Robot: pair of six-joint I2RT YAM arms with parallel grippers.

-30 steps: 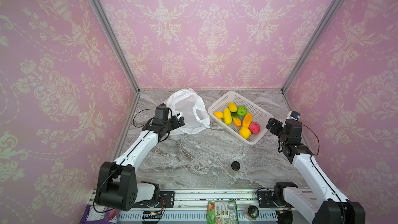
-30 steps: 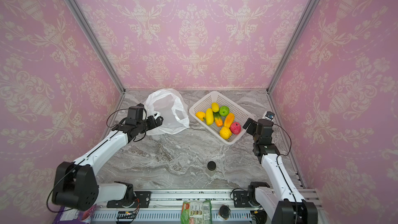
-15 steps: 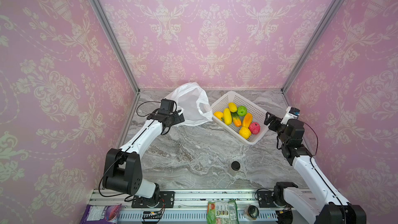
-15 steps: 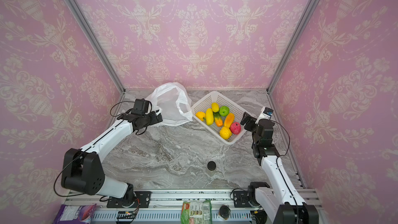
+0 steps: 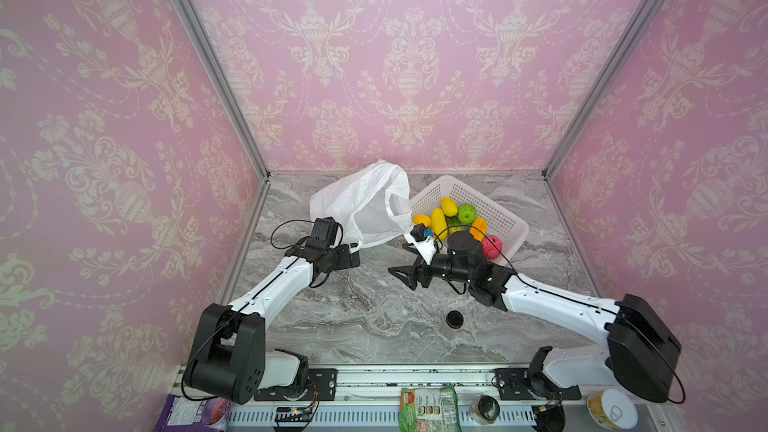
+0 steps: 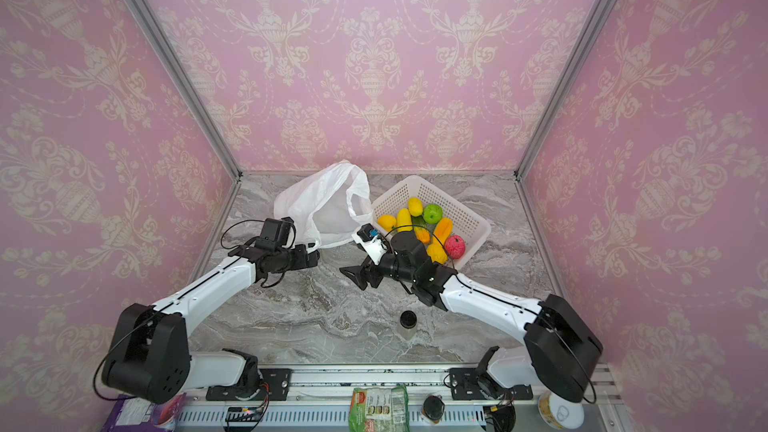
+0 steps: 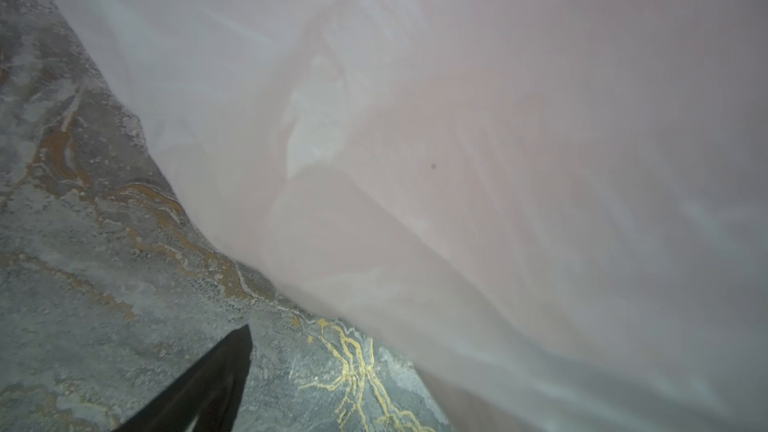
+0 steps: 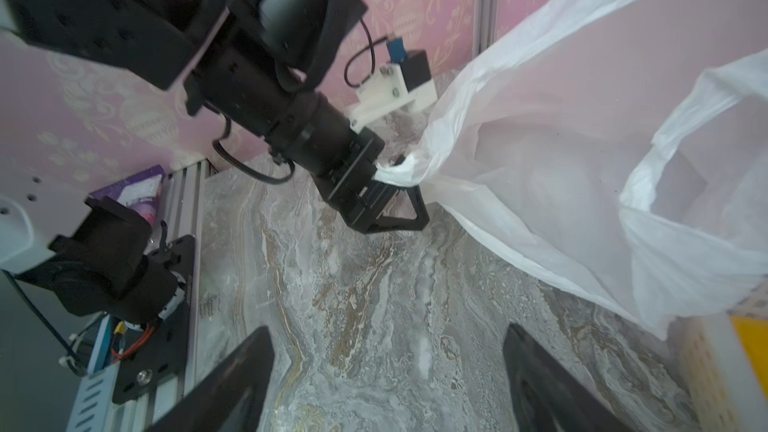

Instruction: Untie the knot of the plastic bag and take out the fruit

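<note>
The grey marbled desk (image 5: 374, 305) fills the floor of the pink booth. At its back the plastic bag (image 5: 365, 205) stands puffed up, mouth gaping and handle loops loose, right against the white perforated basket (image 5: 505, 222).

The left hand (image 8: 405, 184) has its jaws wide, and a bunched corner of the bag lies between them. The right hand (image 8: 388, 334) hangs over bare desk, spread wide and holding nothing.

The fruit (image 5: 438, 218) sits in the basket: yellows, a green apple, an orange piece, a pink-red ball. A black-lidded jar (image 5: 454, 320) stands alone nearer the front. On the front rail, a green packet (image 5: 428, 411) carries print too small to read.
</note>
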